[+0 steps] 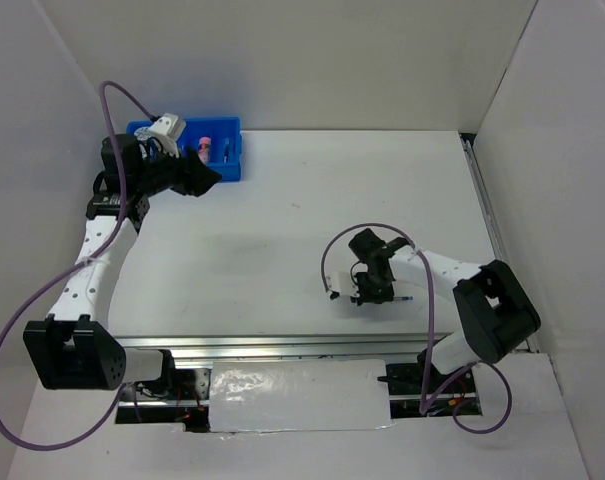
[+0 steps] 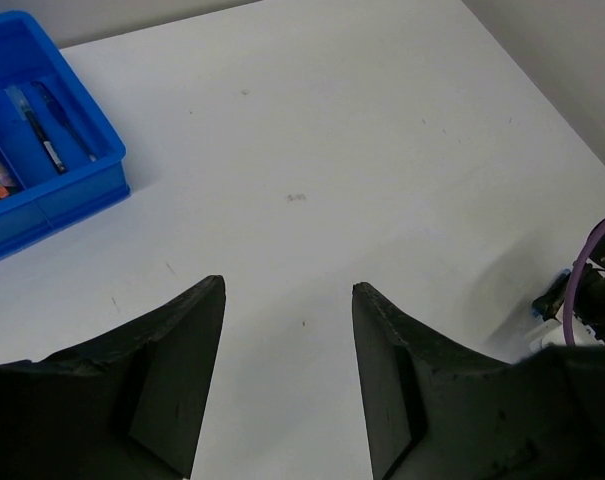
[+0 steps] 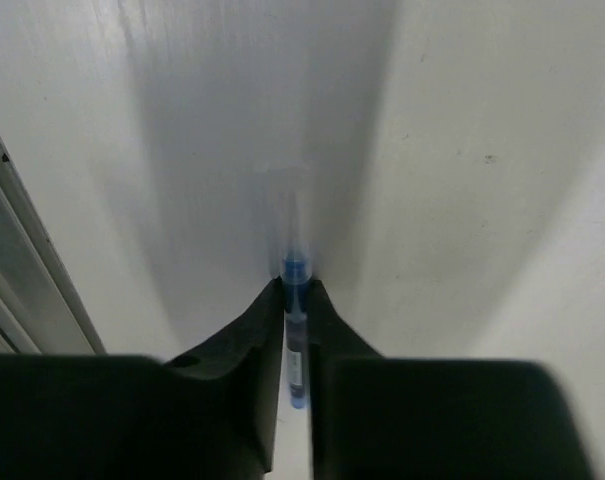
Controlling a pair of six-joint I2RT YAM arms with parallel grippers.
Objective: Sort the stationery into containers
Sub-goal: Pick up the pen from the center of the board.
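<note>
Pen (image 3: 295,268) clamped in right end effector (image 3: 295,292); left end effector (image 2: 287,285) apart near tray (image 2: 77,200).

White arm links (image 1: 94,262), black joints (image 1: 72,355), purple cables (image 2: 572,295)

Robot lab cell. My left arm (image 1: 92,270) and right arm (image 1: 462,280) bolted by an aluminium rail (image 1: 282,345) at the near edge of a white bench (image 1: 282,220), white panel walls (image 1: 332,60) on three sides, purple cable (image 1: 105,100) looping.

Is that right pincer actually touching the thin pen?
Touching. The right wrist view shows the right pincer shut on the pen, pressed against both its sides.
</note>
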